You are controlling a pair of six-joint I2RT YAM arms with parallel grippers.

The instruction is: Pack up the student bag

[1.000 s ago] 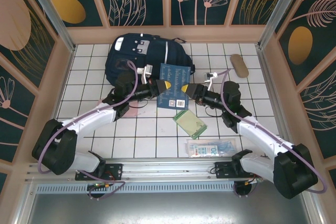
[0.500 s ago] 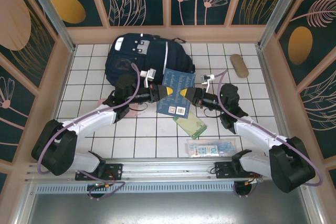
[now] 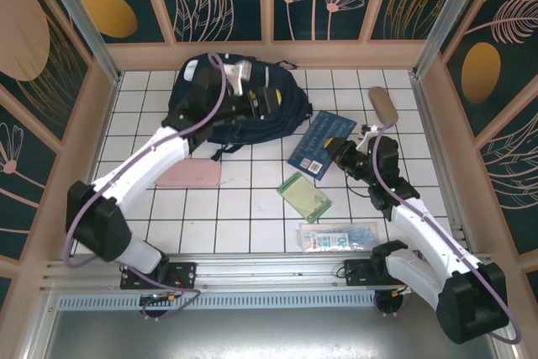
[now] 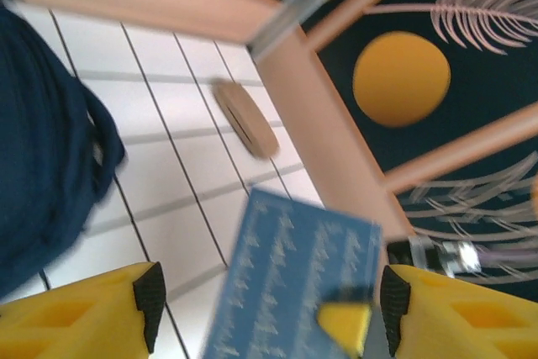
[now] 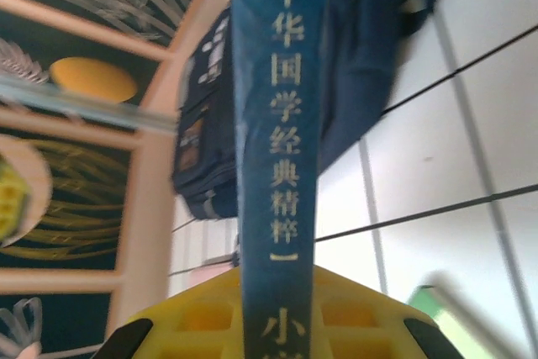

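Note:
The student bag (image 3: 197,102), a large navy backpack, lies at the back left of the tiled floor. My left gripper (image 3: 262,102) hovers over its right side, jaws open and empty; in the left wrist view (image 4: 269,302) its yellow fingers (image 4: 92,313) stand wide apart, with the bag (image 4: 38,166) at the left. My right gripper (image 3: 338,152) is shut on a blue book (image 3: 321,144), held tilted above the tiles right of the bag. The right wrist view shows the book's spine (image 5: 276,149) clamped in that gripper (image 5: 273,325), the bag (image 5: 357,56) beyond it.
A pink pouch (image 3: 190,174) lies below the bag. A green booklet (image 3: 304,197) and a clear packet (image 3: 340,236) lie near the front. A tan oval case (image 3: 383,105) rests by the right wall (image 3: 433,124). Wooden walls fence the floor.
My left gripper let go of the book, opened and swung up and back over the bag. The right gripper closed on the book and drew it to the right.

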